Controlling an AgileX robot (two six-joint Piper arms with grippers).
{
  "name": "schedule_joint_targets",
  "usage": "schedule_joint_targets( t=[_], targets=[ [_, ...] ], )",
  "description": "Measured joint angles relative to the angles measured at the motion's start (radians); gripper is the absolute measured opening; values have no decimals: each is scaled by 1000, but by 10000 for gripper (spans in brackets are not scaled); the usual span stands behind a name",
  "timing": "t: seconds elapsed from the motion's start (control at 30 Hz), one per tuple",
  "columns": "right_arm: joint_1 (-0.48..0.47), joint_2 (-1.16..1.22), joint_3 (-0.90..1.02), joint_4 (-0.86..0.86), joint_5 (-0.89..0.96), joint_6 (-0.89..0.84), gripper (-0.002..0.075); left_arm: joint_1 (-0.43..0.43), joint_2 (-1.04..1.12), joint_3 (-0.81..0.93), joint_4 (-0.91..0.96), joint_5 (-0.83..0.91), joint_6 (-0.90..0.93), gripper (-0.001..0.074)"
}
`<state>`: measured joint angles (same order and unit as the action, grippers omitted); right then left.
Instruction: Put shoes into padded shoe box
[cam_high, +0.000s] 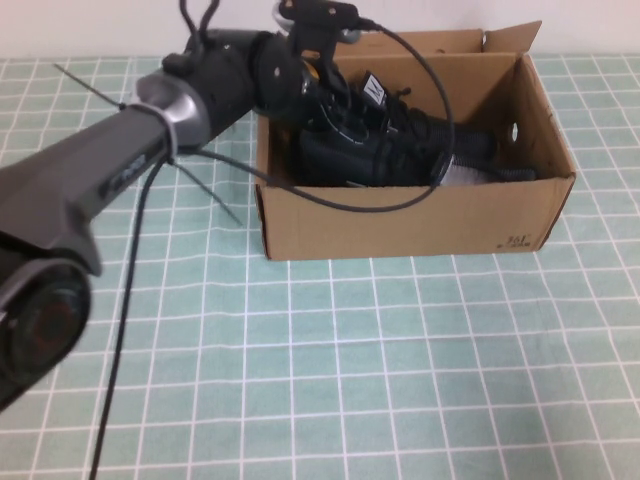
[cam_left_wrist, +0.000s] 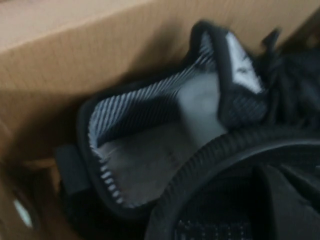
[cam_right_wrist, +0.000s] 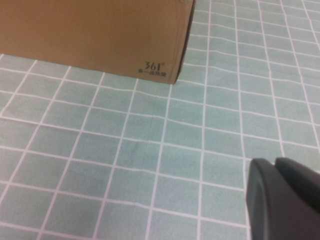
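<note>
High view first: your left arm reaches across the green checked table (cam_high: 350, 380) and dips its wrist into the left end of the padded shoe box (cam_high: 400, 225). The left gripper (cam_high: 318, 98) is buried down among the shoes (cam_high: 390, 150), so from up here you can't tell whether its fingers are spread or pinching anything. Both black sneakers sit inside the box, long axis running along the box's length, with what looks like white stuffing poking out toward the right end. The right arm isn't in this shot at all, so the left one is clearly the nearer arm for anything that happens next.

Left wrist view: you're staring straight down into one shoe's open collar (cam_left_wrist: 150, 150), striped lining and grey insole, with the box's cardboard wall (cam_left_wrist: 75, 45) right behind it. A second dark rounded shape (cam_left_wrist: 240, 190) crowds the near side. The gripper is closed, but whether it's holding anything stays unknown. I'd guess the shoe lies directly under the gripper, heel end toward that wall.

Right wrist view: the right gripper (cam_right_wrist: 282, 200) hangs over bare table, well apart from the box's printed corner (cam_right_wrist: 155, 67). The gripper is closed.
</note>
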<state>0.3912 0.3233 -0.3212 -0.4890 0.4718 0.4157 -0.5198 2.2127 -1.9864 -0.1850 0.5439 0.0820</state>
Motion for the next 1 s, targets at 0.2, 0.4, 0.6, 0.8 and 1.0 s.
schedule_joint_targets(
  t=[0.2,0.4,0.6,0.8,1.0],
  targets=[
    [0,0,0,0,0,0,-7,0,63,-157,101,220,0,-1],
    [0,0,0,0,0,0,-7,0,68,-170,128,392,0,-1],
    [0,0,0,0,0,0,-7,0,68,-195,127,479,0,-1],
    [0,0,0,-2,0,0,-7,0,7,-259,123,506,0,-1],
    [0,0,0,-4,0,0,-7,0,-159,-270,121,540,9,-2]
  ],
)
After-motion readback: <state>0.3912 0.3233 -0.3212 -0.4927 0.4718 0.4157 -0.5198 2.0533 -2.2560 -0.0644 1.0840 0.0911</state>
